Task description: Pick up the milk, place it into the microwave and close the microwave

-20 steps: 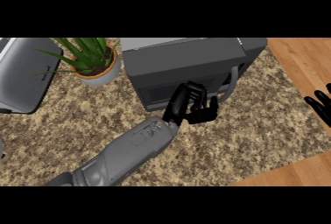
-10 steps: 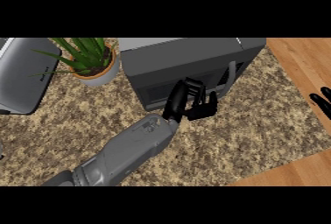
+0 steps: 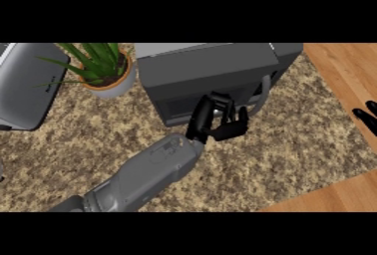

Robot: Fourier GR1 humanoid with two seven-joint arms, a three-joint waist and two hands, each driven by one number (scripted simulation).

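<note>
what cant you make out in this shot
The milk: nowhere in the head view; the microwave casing would hide anything inside.
Whether the microwave is fully closed: the left hand covers part of its front, and contact between them is unclear.
The right hand: mostly cut off by the right edge.
The grey appliance: cut off by the left edge, so its type is unclear.
</note>
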